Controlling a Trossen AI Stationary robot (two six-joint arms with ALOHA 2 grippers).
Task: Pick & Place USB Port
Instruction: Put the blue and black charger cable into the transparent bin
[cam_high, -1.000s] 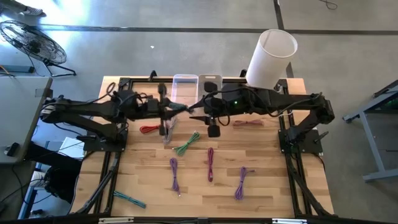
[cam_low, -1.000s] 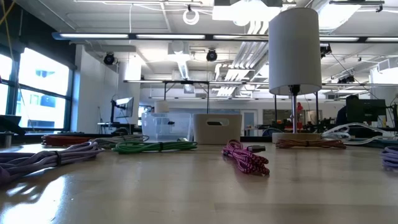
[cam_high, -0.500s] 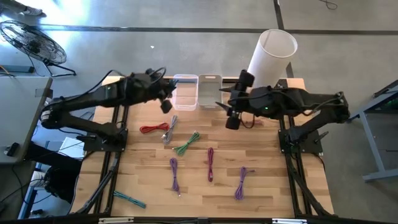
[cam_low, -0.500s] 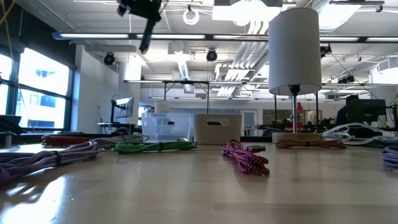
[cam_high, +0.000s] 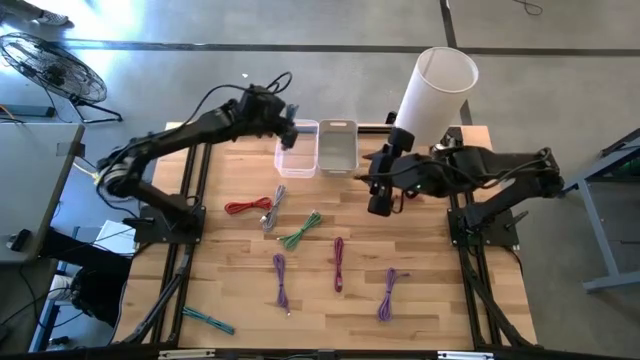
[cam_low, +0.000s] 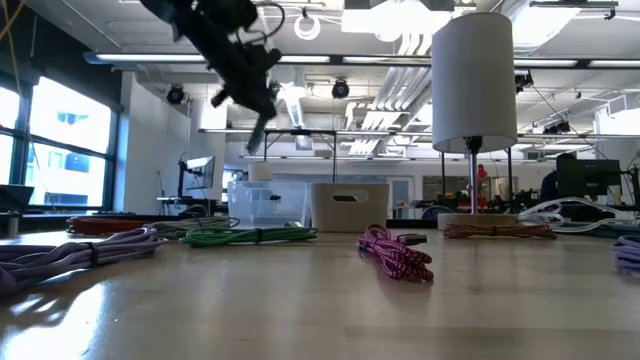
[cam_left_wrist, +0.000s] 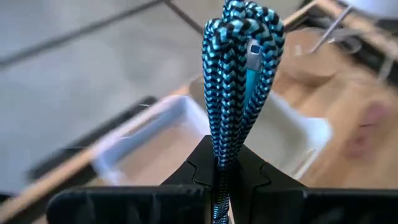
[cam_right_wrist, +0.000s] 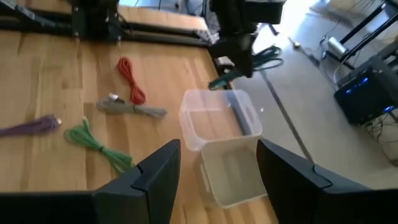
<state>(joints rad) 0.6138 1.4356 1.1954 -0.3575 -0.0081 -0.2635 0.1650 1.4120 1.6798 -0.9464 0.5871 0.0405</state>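
A teal-and-black braided cable bundle (cam_left_wrist: 239, 74) is in my left gripper (cam_high: 289, 131), which hovers high above the clear bin's (cam_high: 297, 150) far left corner. In the low view the cable (cam_low: 258, 132) slants down below the left gripper (cam_low: 262, 105). My right gripper (cam_high: 379, 200) is open and empty, raised over the table right of the grey bin (cam_high: 337, 147). The right wrist view shows its fingers spread (cam_right_wrist: 217, 180), with both bins and the left gripper's cable (cam_right_wrist: 244, 70) beyond. My left gripper pinches the folded cable bundle between its two fingers (cam_left_wrist: 202, 171), several strands together. The looped end (cam_left_wrist: 245, 25) sticks out past the fingertips with a light connector (cam_left_wrist: 253, 50) tucked in it. The cable is lifted clear of table and bins.
Loose cables lie on the wood: red (cam_high: 245, 207), grey (cam_high: 272, 208), green (cam_high: 300, 230), magenta (cam_high: 338, 262), two purple (cam_high: 280, 278) (cam_high: 388, 293), teal (cam_high: 208, 320) near the left front edge. A white cylinder (cam_high: 437, 92) stands at the far right.
My left gripper has come down from high over the table's middle and swung toward the far edge, carrying the teal cable above the clear bin. My right gripper has drawn back from the centre toward the table's right.
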